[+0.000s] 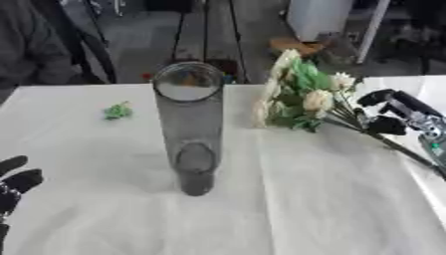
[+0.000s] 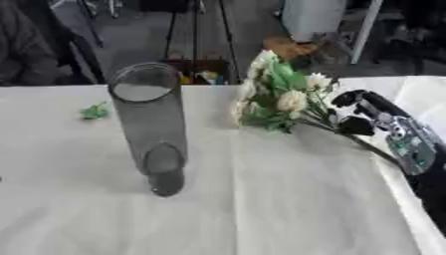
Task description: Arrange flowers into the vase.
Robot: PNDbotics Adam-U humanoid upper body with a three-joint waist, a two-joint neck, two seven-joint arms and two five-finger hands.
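standing upright near the middle of the table [image 1: 331, 209] is the glass vase [image 1: 190, 124]. just right of it, the flowers [image 2: 278, 102] lie on the cloth, their stems beside the open fingers of the right hand [image 2: 362, 117]. a green leaf [image 1: 118, 110] lies left of the vase. the left hand [image 1: 13, 187] hovers at the lower left edge, fingers relaxed, holding nothing.

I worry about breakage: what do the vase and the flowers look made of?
The vase looks like smoky clear glass or plastic: the cloth shows through its glossy wall. The flowers, lying by the right hand, could be artificial; their cream blooms and green leaves look matte, but I can't settle it.
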